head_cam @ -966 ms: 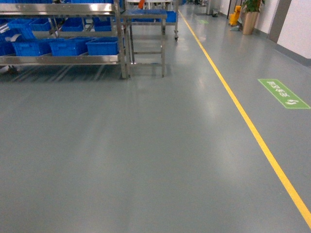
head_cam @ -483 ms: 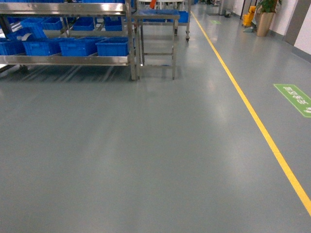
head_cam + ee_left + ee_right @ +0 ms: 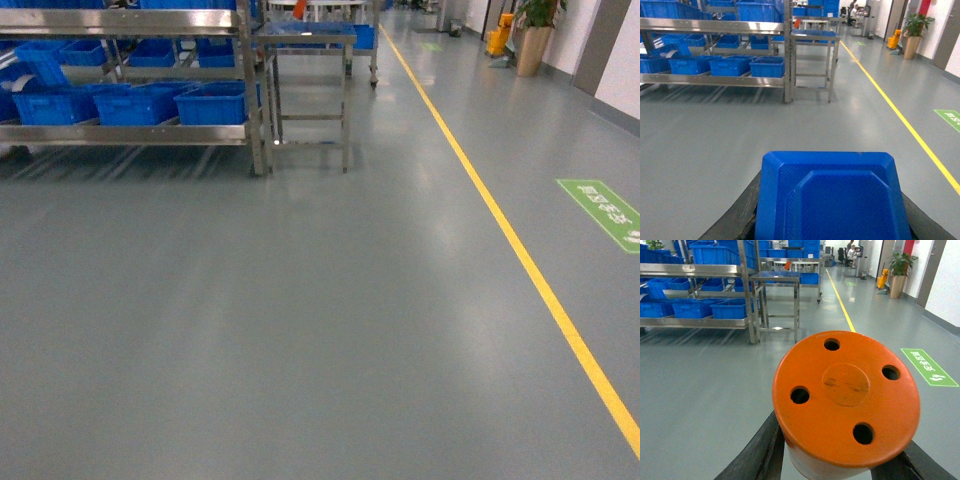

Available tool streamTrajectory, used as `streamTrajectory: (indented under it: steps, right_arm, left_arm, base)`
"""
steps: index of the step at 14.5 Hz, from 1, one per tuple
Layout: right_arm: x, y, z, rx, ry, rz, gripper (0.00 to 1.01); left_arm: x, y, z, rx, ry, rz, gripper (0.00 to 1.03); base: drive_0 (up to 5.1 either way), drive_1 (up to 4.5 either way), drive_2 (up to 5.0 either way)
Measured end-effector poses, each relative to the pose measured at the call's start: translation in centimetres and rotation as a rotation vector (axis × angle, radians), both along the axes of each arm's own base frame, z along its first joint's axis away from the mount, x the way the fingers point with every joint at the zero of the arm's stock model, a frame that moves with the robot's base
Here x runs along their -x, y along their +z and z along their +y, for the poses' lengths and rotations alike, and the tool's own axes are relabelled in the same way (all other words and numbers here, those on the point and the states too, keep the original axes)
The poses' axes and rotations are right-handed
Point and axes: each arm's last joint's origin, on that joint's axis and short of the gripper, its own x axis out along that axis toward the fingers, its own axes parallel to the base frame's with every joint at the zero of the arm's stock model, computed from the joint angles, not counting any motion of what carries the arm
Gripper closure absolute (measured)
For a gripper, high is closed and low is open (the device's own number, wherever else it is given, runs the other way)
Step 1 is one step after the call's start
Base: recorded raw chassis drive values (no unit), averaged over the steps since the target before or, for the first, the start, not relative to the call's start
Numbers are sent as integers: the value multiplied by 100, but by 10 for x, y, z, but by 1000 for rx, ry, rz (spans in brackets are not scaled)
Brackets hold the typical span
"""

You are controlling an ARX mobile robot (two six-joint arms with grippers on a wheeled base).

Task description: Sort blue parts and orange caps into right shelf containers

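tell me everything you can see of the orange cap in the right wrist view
The orange cap is a squat plastic cylinder. Its flat round top faces the camera and has a raised central disc with faint scuffs and four round holes around it. The side wall looks paler toward the bottom. It sits tilted, clamped between the right pincer's dark fingers, above the grey floor, filling the lower view.
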Motion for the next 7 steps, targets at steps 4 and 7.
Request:
streamTrajectory:
  steps: [4,7]
  right_arm:
    - [0,0,0,0,0,-2,60]
    - [0,0,0,0,0,-3,60]
  left_arm:
    - [0,0,0,0,-1,0,60]
    - [0,0,0,0,-2,-3,60]
  base:
    - [16,437,-405]
    - [-2,419,-423]
